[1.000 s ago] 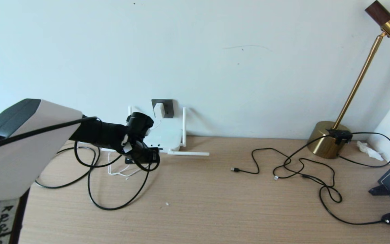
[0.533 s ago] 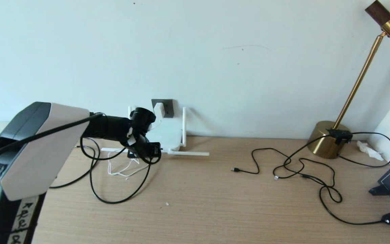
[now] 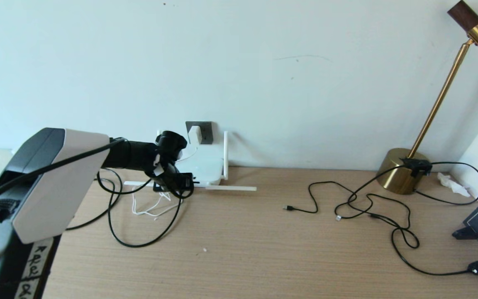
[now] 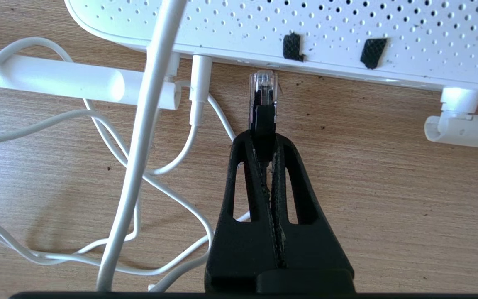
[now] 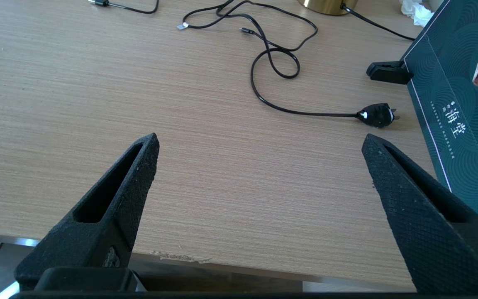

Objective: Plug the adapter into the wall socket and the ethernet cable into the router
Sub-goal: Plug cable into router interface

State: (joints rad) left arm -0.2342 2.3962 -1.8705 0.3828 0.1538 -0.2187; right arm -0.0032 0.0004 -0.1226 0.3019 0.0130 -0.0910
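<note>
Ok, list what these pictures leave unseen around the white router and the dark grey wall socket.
- Flat white router ports: in the left wrist view its edge is seen steeply from above, so whether the black ethernet cable's clear plug has entered is unclear.
- Dark grey wall socket pin holes: too small in the head view, partly covered by the white cube adapter.
- Left gripper fingertips: hidden in the head view behind its own wrist.

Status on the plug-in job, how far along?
Done: adapter sits in the wall socket. In hand: left gripper is shut on the ethernet cable, its clear tip at the router edge, not yet seated. Left: push it in. Right gripper is open and empty.
</note>
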